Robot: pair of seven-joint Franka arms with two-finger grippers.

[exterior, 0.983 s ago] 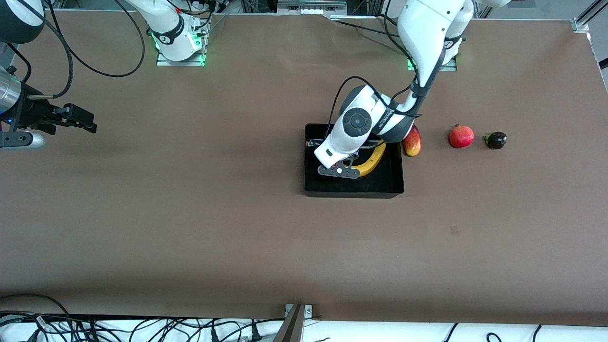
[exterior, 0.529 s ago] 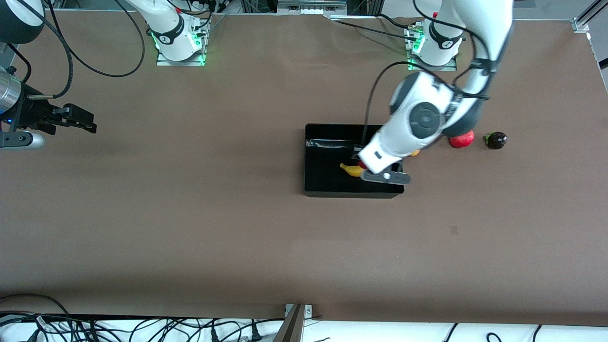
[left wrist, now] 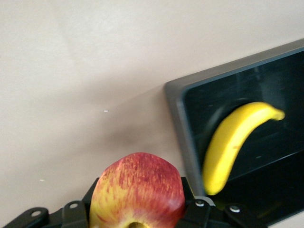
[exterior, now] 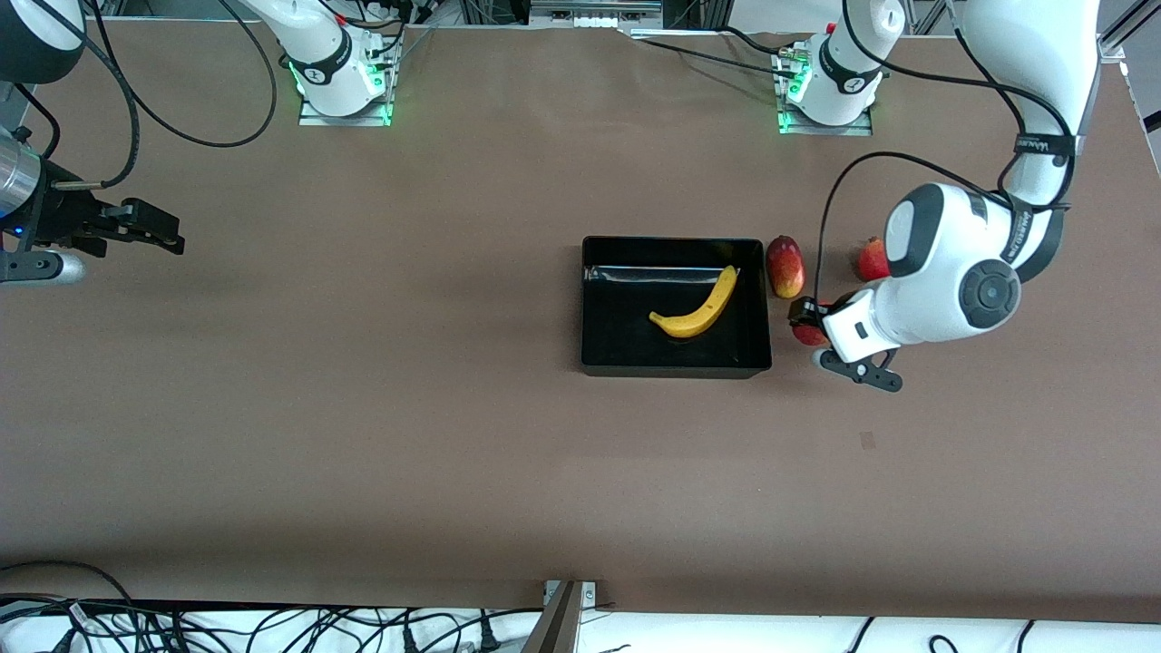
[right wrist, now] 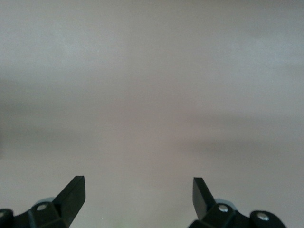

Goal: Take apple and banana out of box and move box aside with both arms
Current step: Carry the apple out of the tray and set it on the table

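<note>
The left gripper is clamped on the apple, a round red fruit streaked with yellow, smooth and faintly glossy. In the front view most of the apple is hidden under the arm's white wrist housing, so only a red sliver shows at the gripper's tip. In the left wrist view its lower part is cut off by the frame edge and the black fingers peek out on either side of it. The gripper hangs over bare brown table, just outside the wall of the box at the left arm's end.

The box is a shallow rectangular tray of shiny black plastic with low walls. The banana, curved and matte yellow, lies inside it, near the wall closest to the gripper.

An elongated red and yellow fruit lies on the table just beside that same wall, near the gripper. A round red fruit is half hidden by the left arm.

The right gripper waits well apart, over the table at the right arm's end, its black tapered fingers spread wide with nothing between them.
</note>
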